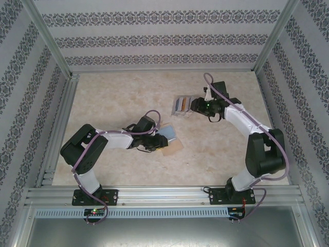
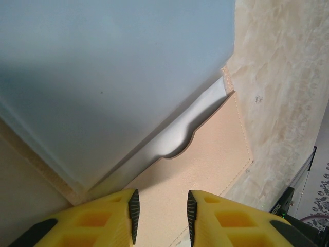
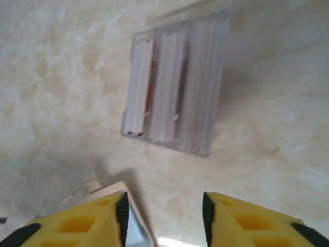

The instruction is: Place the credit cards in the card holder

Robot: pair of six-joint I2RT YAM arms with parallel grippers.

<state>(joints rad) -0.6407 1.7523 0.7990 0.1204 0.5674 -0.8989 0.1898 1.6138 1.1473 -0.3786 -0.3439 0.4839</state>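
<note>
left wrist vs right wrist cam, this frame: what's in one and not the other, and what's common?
Left wrist: the open card holder, grey-blue inside facing up, with the left claw over its tan notched pocket.
Right wrist: the clear ribbed tray with credit cards standing on edge in its slots, ahead of the right claw. A thin flat piece sits by one fingertip, too unclear to name.
Both: a yellow claw, jaws apart, over the marbled table.
</note>
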